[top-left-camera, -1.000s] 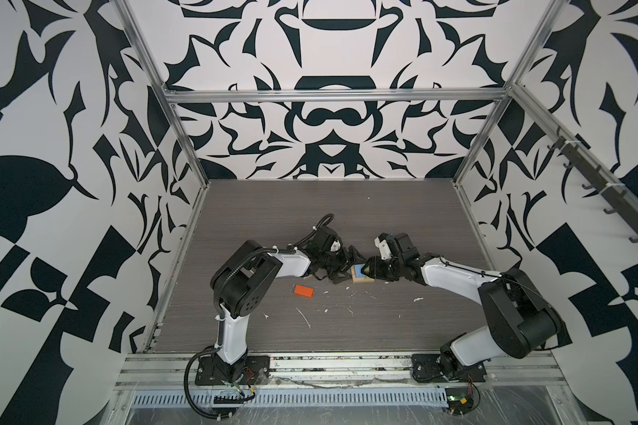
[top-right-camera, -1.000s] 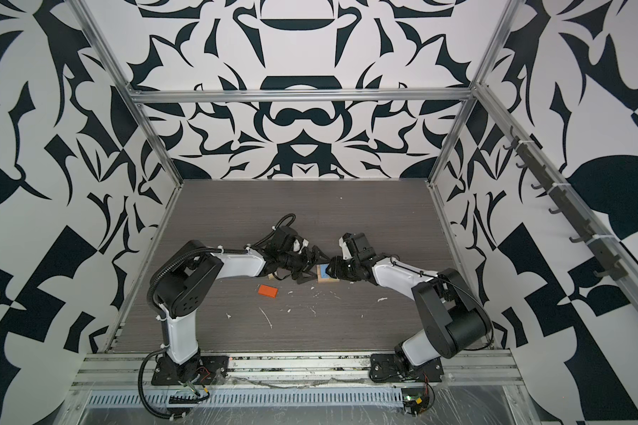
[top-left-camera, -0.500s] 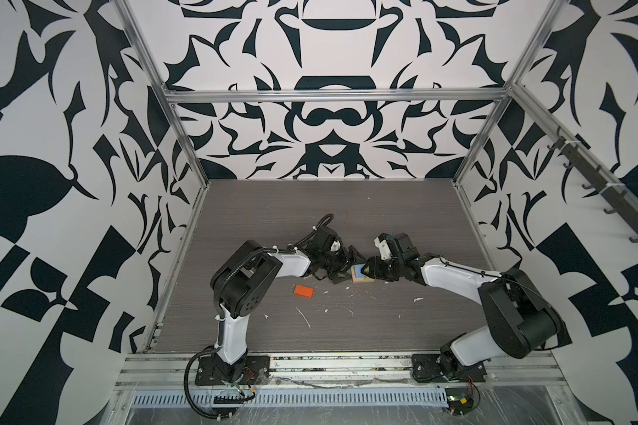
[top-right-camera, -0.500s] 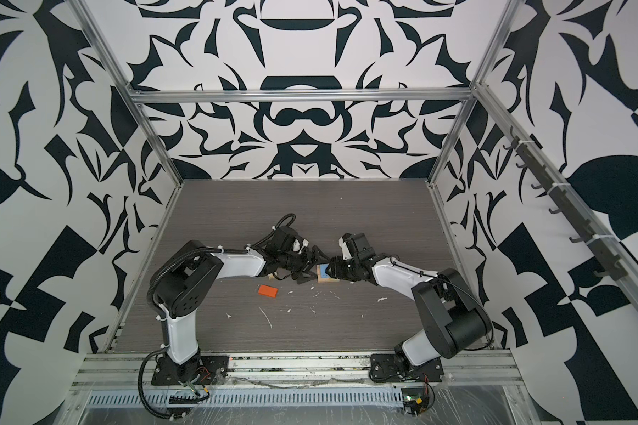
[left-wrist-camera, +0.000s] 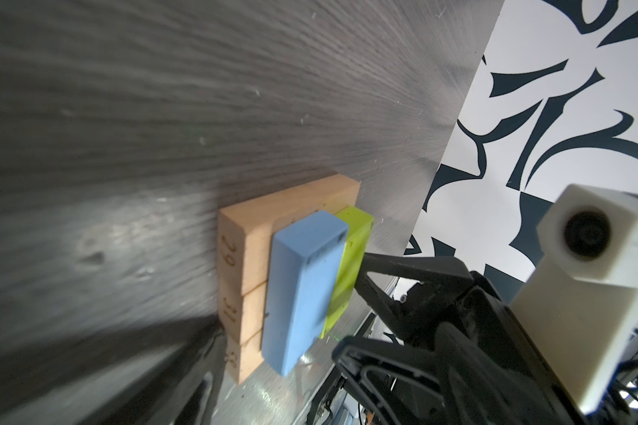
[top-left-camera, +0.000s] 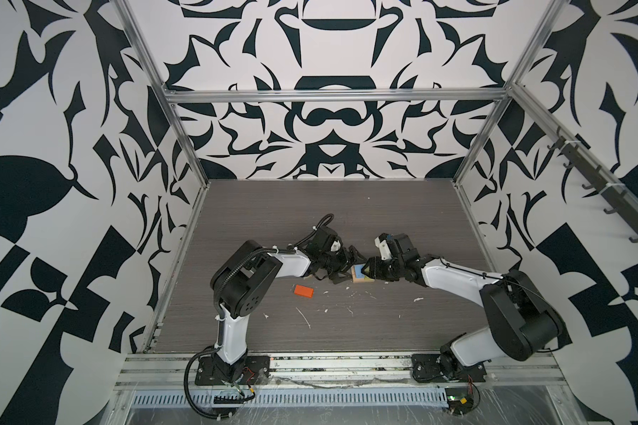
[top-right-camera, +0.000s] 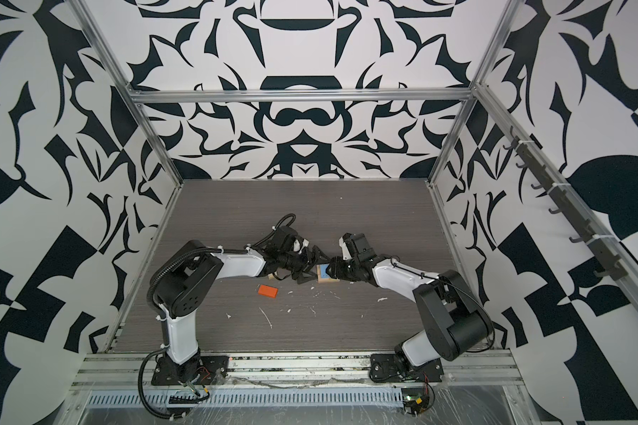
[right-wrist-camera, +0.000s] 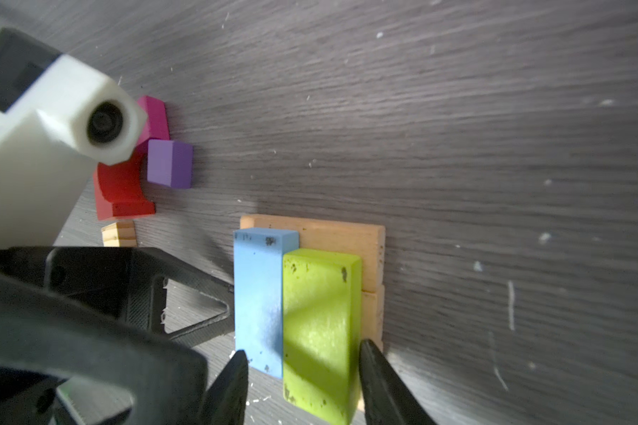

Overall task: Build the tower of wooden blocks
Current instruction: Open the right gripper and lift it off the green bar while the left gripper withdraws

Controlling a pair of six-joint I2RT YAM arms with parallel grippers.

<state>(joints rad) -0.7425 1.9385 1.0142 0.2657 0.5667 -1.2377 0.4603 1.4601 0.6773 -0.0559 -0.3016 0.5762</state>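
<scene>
The wood block tower is a flat base of tan planks (right-wrist-camera: 332, 235) (left-wrist-camera: 244, 235) with a blue block (right-wrist-camera: 258, 287) (left-wrist-camera: 302, 279) and a lime block (right-wrist-camera: 321, 312) (left-wrist-camera: 350, 257) lying side by side on it. My right gripper (right-wrist-camera: 302, 353) (top-left-camera: 367, 272) is shut on this pair, one finger on the lime block's outer side and the other at the blue block's outer corner. My left gripper (top-left-camera: 350, 267) (left-wrist-camera: 280, 353) stands open, wide around the stack, with one finger (right-wrist-camera: 199, 294) against the blue block's side.
An orange block (top-left-camera: 304, 290) (top-right-camera: 267, 291) lies alone at the front left of the tower. A red arch (right-wrist-camera: 120, 191), a magenta piece (right-wrist-camera: 155, 117), a purple cube (right-wrist-camera: 170, 163) and a small tan piece (right-wrist-camera: 118, 233) sit under the left arm. White scraps litter the front of the table.
</scene>
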